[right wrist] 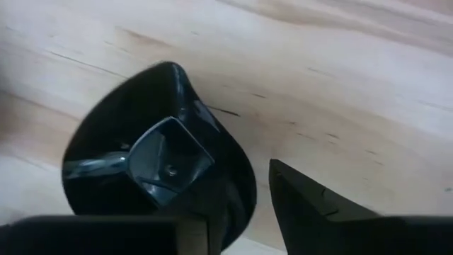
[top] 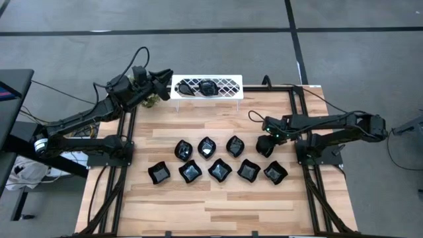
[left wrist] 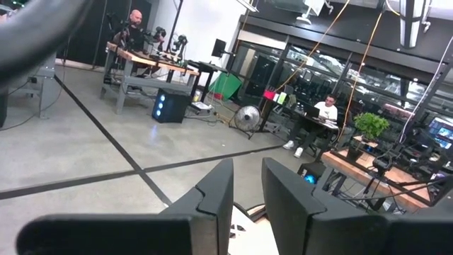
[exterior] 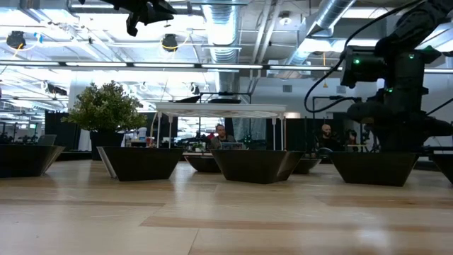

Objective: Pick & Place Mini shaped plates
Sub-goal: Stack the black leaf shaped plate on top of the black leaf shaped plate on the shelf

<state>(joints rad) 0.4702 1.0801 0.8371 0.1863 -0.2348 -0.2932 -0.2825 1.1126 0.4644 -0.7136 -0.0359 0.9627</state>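
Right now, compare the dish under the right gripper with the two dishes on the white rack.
The leaf-shaped dish sits on the wooden table; the rack dishes rest raised on the white rack at the table's far edge. The right gripper straddles the table dish's rim, one finger inside; nothing touches the rack dishes, the left gripper hovering beside the rack. All are glossy black.

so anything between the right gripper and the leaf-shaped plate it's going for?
Nothing visible. The right gripper is already at the leaf-shaped plate, one finger over the plate's rim, the other outside it over bare table. Jaws are apart, not yet closed. The neighbouring plates sit clear to its left in the high view.
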